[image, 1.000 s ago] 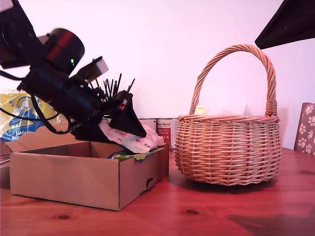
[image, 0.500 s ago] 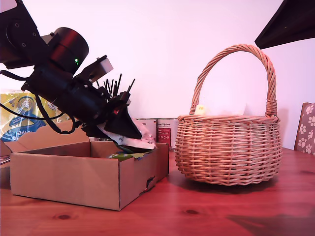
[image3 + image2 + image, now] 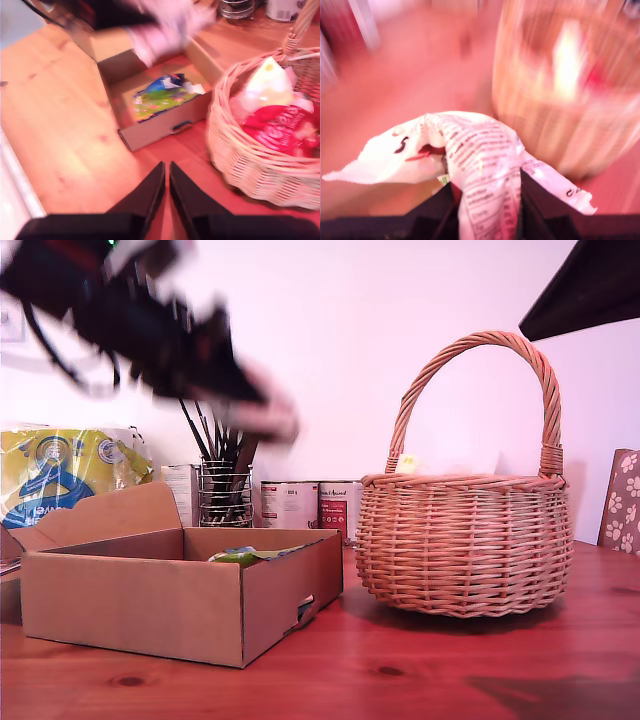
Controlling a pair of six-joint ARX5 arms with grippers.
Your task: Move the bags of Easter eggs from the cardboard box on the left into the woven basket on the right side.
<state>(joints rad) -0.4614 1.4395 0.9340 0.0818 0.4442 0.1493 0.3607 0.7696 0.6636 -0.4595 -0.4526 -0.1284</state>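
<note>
The first gripper [image 3: 485, 200] is clamped on the whitish bag [image 3: 470, 155], held high above the cardboard box [image 3: 180, 600] at the exterior view's left; the picture is smeared by motion. The green bag [image 3: 157, 100] lies in the box. The woven basket [image 3: 465, 540] stands just beside the box and already holds a red packet [image 3: 285, 130]. The second gripper [image 3: 167, 180] hovers over the table, jaws nearly together, holding nothing. Advice: carry the bag clear of the arched handle [image 3: 480, 350], centre it over the opening, then release.

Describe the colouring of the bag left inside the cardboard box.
The bag is bright green with colourful spots and a blue patch, clearest in the second wrist view.
</note>
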